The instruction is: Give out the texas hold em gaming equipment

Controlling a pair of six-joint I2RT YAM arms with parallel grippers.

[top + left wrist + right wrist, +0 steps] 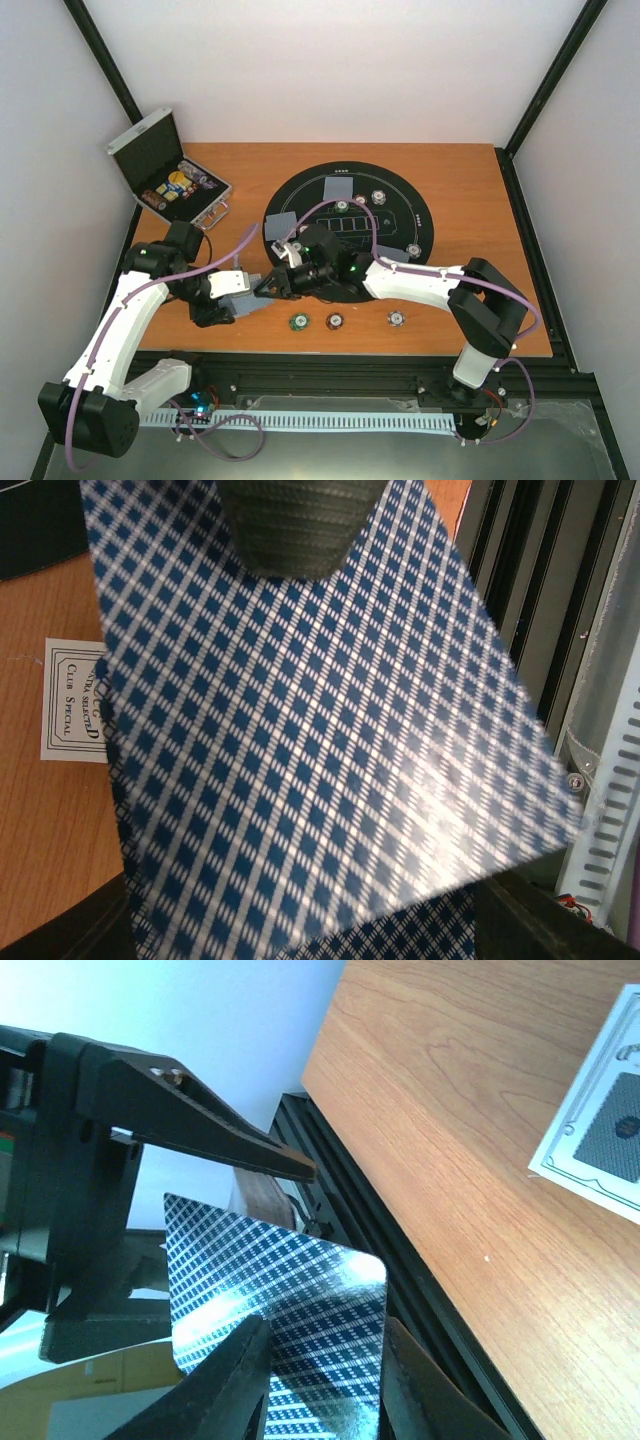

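Handover | left pincer (225, 318) clamped on cards (320, 740) | right pincer (328, 1328) apparently straddling top one, grip can't be told | advice: pinch single card, peel sideways slowly

The left arm (118, 335) and right arm (415, 283) have white links, black joints and purple cables (135, 297) running along them.

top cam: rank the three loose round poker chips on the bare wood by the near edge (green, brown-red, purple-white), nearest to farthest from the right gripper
1. the green round poker chip: left end of the row, almost under the right gripper
2. the brown-red round poker chip: middle of the row
3. the purple-white round poker chip: right end of the row
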